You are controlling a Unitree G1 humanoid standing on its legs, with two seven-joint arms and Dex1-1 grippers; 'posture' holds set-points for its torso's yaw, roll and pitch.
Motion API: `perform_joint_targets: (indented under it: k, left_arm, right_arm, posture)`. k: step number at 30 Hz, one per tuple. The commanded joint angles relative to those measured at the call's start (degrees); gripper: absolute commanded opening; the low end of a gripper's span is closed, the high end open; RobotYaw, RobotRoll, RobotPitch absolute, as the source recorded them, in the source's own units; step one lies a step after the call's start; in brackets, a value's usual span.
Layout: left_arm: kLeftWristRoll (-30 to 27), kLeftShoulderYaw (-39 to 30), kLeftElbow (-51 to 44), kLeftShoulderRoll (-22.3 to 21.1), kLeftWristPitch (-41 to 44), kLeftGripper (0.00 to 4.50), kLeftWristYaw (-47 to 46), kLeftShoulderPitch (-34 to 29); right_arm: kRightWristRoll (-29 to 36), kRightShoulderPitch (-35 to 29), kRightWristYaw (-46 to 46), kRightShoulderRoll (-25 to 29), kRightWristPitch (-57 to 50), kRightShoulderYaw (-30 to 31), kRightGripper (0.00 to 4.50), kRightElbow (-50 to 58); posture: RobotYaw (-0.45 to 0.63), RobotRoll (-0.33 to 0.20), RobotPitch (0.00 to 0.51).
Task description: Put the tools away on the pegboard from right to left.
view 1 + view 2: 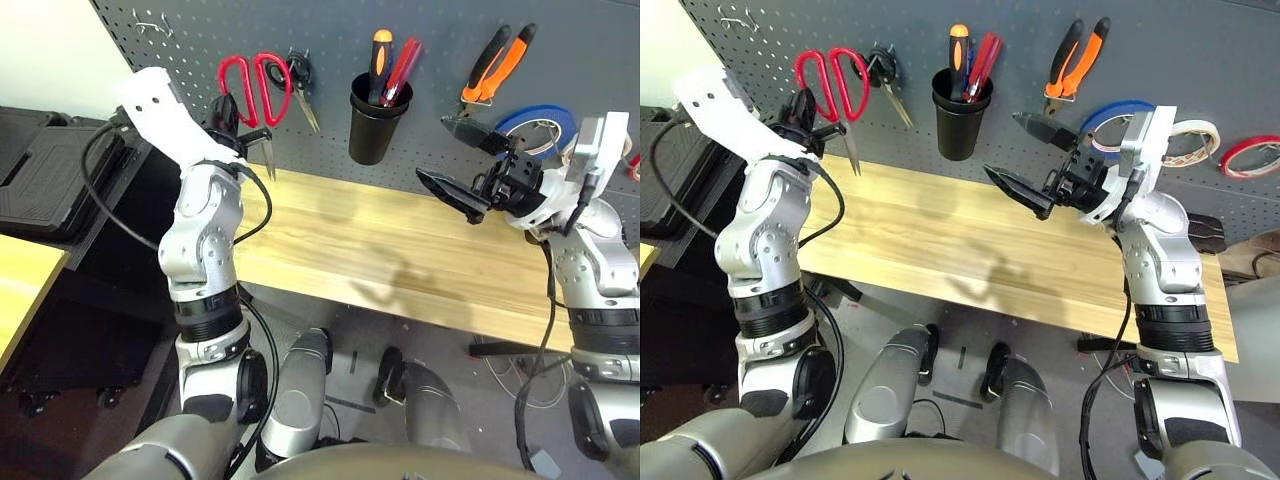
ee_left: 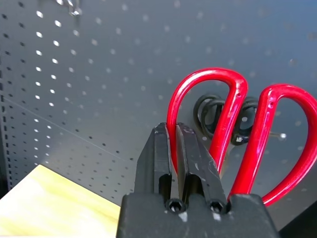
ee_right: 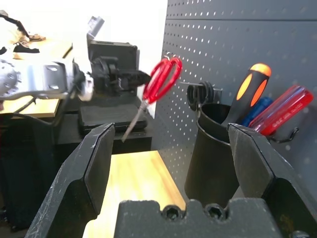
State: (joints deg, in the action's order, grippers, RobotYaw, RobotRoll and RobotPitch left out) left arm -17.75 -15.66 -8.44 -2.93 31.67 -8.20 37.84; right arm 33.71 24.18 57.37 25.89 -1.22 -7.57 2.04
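Head views, left to right. At upper left, the left gripper (image 1: 232, 118) holds the red-handled scissors (image 1: 256, 85) in front of the pegboard (image 1: 420, 30), its jaws pinched on one red loop, as the left wrist view shows; the blades hang downward, long axis near vertical. Just right of the loops, black-handled scissors (image 1: 300, 80) hang from a hook (image 2: 281, 135); whether the red loops have caught any hook cannot be told. At centre, the black cup (image 1: 375, 120) holds the black-and-orange-handled screwdriver (image 1: 380, 62). Further right hang the orange-and-black-handled pliers (image 1: 495, 65). At right, the right gripper (image 1: 462, 165) hovers empty over the table (image 1: 380, 250), jaws spread wide. The whitish tape roll (image 1: 1192, 143) is partly hidden behind that arm.
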Motion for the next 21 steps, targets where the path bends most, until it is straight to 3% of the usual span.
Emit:
perform_joint_targets:
  k: [1,13,17,21]
  left_arm:
    - [0.7,0.4,4.8,-1.0,-2.2,0.03,1.2,1.8]
    - [4.9,2.6,33.8,-4.8,-13.4,0.03,5.7,13.6]
    - [7.5,5.9,34.6,-4.8,-14.2,1.22,7.5,12.3]
    - [7.6,7.8,29.9,-6.6,-11.6,2.87,11.1,7.4]
  right_arm:
    - [-0.6,-0.2,-0.8,-0.4,0.7,-0.1,4.5,1.2]
    - [-3.1,-2.4,-4.9,-2.0,1.3,0.6,4.5,3.6]
    - [-3.8,-3.3,-6.1,-2.7,1.8,1.2,4.5,4.1]
    - [-4.8,-3.8,-7.7,-3.6,2.4,1.0,4.5,4.0]
  posture:
    - [0.24,0.0,0.156]
    - [0.19,0.0,0.157]
    - [0.18,0.0,0.156]
    - [0.17,0.0,0.16]
